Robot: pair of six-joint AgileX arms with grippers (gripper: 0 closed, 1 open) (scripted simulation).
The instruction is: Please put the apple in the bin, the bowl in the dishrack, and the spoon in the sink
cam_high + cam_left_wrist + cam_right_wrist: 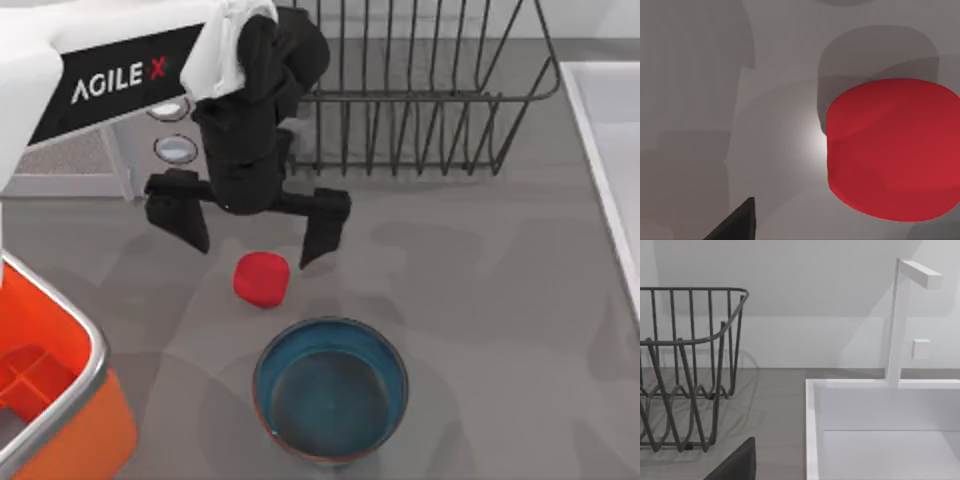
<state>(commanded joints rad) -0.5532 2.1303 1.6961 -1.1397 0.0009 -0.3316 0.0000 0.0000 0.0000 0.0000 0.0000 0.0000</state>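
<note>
Apple (261,278) sits on the tabletop (480,260), at the bowl's (330,388) eleven o'clock, near it. Left tool (255,243) hovers just above, fingers spread wide, straddling nothing yet. Bin (60,400) waits at the apple's eight o'clock. Pickup is in hand, I judge; next comes lowering, then closing on the apple.

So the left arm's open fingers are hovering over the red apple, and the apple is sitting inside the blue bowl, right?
Not quite. The apple sits on the bare table, beside the bowl and apart from it, as the top view shows. The rest holds: the left gripper hovers over it, fingers open.
</note>
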